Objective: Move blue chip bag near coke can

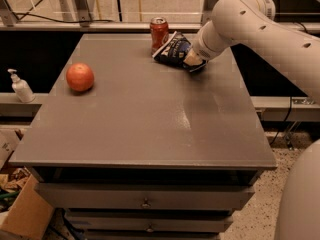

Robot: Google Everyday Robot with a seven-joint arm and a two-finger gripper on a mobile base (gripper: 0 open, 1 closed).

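The blue chip bag (pixel 172 48) lies at the far side of the grey table (pixel 145 129), its left edge right beside the coke can (pixel 159 34). The can stands upright near the table's back edge. My gripper (pixel 193 62) is at the bag's right end, low over the table, at the end of the white arm (pixel 240 19) that reaches in from the right. The gripper's tip is partly hidden by the wrist and the bag.
A round orange-red fruit (pixel 80 77) sits on the table's left side. A white pump bottle (pixel 21 86) stands on a ledge left of the table. A cardboard box (pixel 25 214) is on the floor at lower left. Drawers (pixel 145 203) are under the tabletop.
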